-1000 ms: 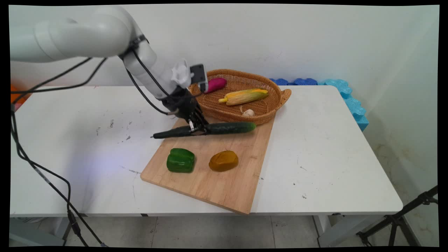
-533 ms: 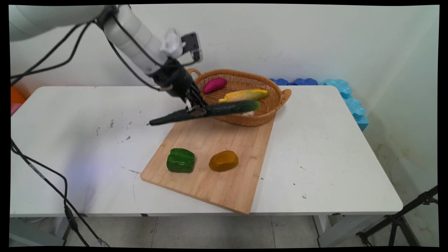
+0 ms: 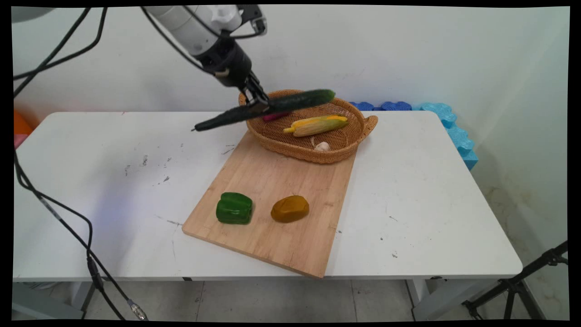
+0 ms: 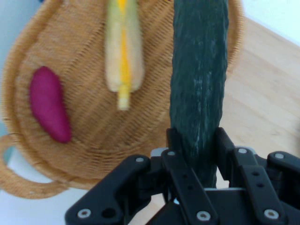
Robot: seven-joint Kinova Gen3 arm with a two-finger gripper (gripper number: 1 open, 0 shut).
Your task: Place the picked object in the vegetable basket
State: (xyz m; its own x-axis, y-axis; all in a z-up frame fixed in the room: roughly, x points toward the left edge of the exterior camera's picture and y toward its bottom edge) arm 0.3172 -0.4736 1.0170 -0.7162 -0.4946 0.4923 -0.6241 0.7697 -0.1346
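Hidden and cropped parts. Main view: the cucumber (image 3: 265, 109) covers most of the purple vegetable (image 3: 272, 116); the arm (image 3: 190, 22) runs off the top edge. Hand view: the cucumber's (image 4: 199, 84) far end, the corn's (image 4: 123, 51) top and the basket's (image 4: 89, 140) rim are cut by the top edge.

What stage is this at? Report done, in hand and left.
Done: the corn, a magenta vegetable and a garlic bulb lie in the wicker basket.
In hand: the gripper is shut on the cucumber, held in the air over the basket's near-left rim.
Left on the cutting board: the green pepper and the brown potato, both untouched.
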